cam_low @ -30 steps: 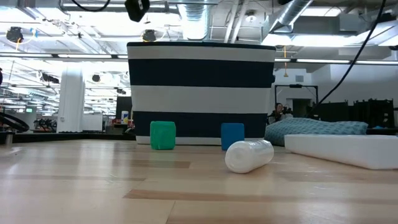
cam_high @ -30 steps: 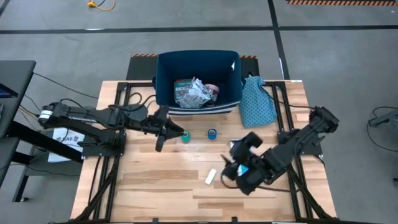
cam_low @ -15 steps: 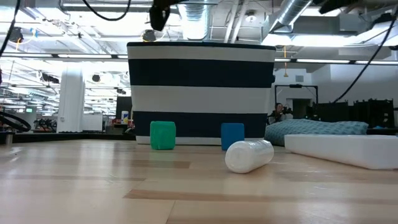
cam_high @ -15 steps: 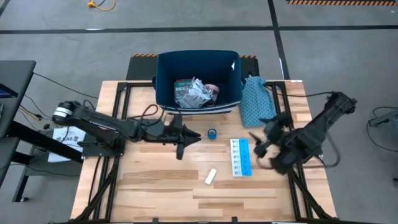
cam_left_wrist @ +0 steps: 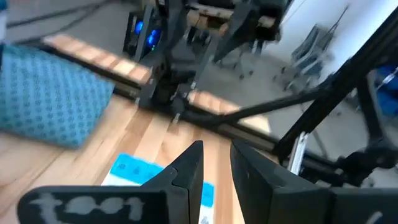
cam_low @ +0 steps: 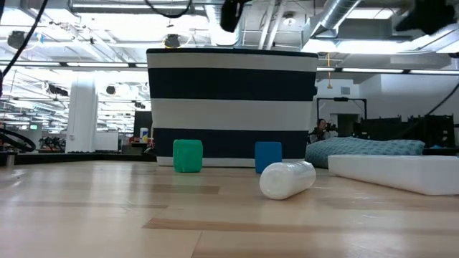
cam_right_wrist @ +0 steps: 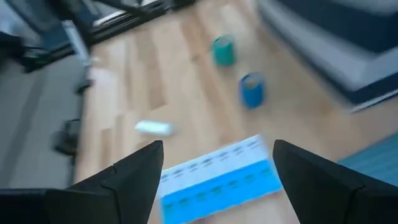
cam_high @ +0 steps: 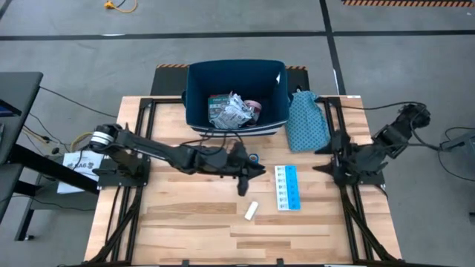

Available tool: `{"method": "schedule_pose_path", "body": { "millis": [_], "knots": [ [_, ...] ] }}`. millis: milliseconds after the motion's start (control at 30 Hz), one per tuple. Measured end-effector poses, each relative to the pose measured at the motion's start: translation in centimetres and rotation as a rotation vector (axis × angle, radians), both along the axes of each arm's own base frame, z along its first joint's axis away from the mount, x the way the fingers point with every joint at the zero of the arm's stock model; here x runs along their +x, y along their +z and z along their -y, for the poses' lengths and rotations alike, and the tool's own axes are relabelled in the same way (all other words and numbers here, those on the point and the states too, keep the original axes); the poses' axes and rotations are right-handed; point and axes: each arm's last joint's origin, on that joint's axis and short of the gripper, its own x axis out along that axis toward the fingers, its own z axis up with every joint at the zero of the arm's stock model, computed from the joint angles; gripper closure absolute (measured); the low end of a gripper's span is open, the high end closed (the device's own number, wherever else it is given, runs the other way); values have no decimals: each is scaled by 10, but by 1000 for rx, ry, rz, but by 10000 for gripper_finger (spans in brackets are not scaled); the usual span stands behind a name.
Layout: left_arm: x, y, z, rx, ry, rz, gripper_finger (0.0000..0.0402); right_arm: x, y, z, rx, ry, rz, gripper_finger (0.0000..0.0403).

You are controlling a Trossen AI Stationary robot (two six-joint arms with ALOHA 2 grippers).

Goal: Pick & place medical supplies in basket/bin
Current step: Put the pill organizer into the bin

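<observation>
The dark navy bin (cam_high: 236,100) stands at the table's far middle with several packets inside. In front of it on the wood stand a teal tape roll (cam_low: 188,155) and a blue tape roll (cam_high: 254,158). A white-blue pill box (cam_high: 286,187) and a small white tube (cam_high: 251,211) lie flat nearer the front. My left gripper (cam_high: 258,172) hovers above the table's middle, just near of the blue roll. It is all but shut, with only a slit between its fingers (cam_left_wrist: 189,165) and nothing in it. My right gripper (cam_high: 320,160) stands open at the right edge, holding nothing.
A teal dotted cloth (cam_high: 306,121) lies right of the bin, at the far right. My left arm stretches across the table above the teal roll and hides it from above. Bare wood lies at the near left and near right.
My left gripper has travelled toward the table's right edge, from beside the teal roll past the blue roll, sinking a little. My right gripper has drawn back from the near middle toward the right edge. It has tipped up, and that has uncovered the white-blue pill box on the wood.
</observation>
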Motion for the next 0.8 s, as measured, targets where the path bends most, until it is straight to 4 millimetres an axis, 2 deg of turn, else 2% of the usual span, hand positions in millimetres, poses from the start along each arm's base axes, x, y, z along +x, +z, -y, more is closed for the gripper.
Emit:
{"method": "schedule_pose_path", "body": {
  "millis": [100,200,400,567,700,800],
  "knots": [
    [12,-2,2,13,0,-60,333,-2,-21,-1,116,-1,-17,108],
    [21,0,4,9,1,-75,333,-4,-42,1,218,-84,-49,107],
    [28,-10,5,-61,3,-96,333,-1,-74,-2,339,-228,-86,107],
    [33,-15,6,-48,-2,-87,333,2,-84,-3,360,-265,-70,107],
    [38,-27,6,-40,-2,-122,336,2,-83,-3,379,-276,-60,107],
    [45,-46,4,-48,-18,-186,357,2,-84,-3,402,-297,-67,107]
  ]
}}
